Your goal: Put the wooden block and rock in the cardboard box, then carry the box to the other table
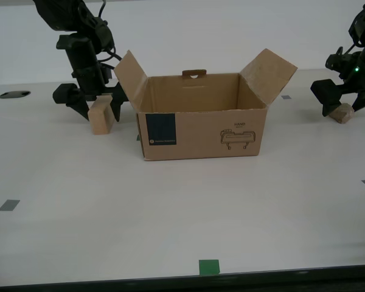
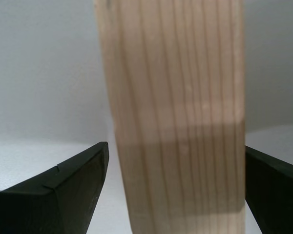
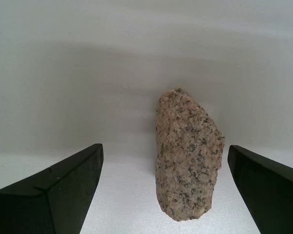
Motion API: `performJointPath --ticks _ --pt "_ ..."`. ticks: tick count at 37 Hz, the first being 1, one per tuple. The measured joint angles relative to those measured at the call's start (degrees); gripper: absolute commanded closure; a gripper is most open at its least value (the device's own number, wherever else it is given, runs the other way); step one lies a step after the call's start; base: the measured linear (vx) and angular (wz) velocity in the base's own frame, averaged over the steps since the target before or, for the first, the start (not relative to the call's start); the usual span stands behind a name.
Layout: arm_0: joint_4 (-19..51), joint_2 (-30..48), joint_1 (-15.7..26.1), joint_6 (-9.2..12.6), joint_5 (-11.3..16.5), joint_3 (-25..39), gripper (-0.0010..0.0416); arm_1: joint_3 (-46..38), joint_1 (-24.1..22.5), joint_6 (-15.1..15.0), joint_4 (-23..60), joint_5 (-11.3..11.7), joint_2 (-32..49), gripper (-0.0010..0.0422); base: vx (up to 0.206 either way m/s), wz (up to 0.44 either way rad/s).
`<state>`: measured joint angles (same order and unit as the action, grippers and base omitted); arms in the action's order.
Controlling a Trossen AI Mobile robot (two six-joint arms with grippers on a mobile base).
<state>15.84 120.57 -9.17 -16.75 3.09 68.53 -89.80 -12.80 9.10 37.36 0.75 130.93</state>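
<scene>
The cardboard box point(image 1: 201, 121) stands open in the middle of the table, flaps up, with nothing visible inside. The wooden block point(image 1: 101, 117) rests on the table just off the box's side toward the exterior view's left. My second gripper point(image 1: 98, 109) is open and straddles the block point(image 2: 176, 122), its fingers point(image 2: 63, 190) close on both sides. The rock point(image 1: 341, 113) lies on the table at the exterior view's far right. My first gripper point(image 1: 342, 107) is open around the rock point(image 3: 188, 156), with gaps on both sides.
The whitish table point(image 1: 170, 207) carries a green tape mark point(image 1: 209, 266) near its front edge and grey marks point(image 1: 9, 205) toward both sides. A dark oval hole point(image 1: 14, 94) sits at the far left of the exterior view.
</scene>
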Motion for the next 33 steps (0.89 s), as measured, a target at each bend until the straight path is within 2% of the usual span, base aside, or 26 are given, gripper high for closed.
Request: performJointPath --ticks 16,22,33 --pt "-1.1 0.0 0.0 -0.2 0.1 -1.2 0.0052 0.0 0.0 0.2 -0.2 -0.1 0.0 0.0078 0.0 0.0" --pt "-5.2 0.0 0.0 -1.1 0.1 -3.7 0.0052 0.0 -0.1 0.2 -0.2 -0.2 0.0 0.0078 0.0 0.0" --pt "-7.2 0.0 -0.1 -1.1 0.1 -3.5 0.0068 0.0 -0.1 0.2 -0.2 -0.2 0.0 0.0078 0.0 0.0"
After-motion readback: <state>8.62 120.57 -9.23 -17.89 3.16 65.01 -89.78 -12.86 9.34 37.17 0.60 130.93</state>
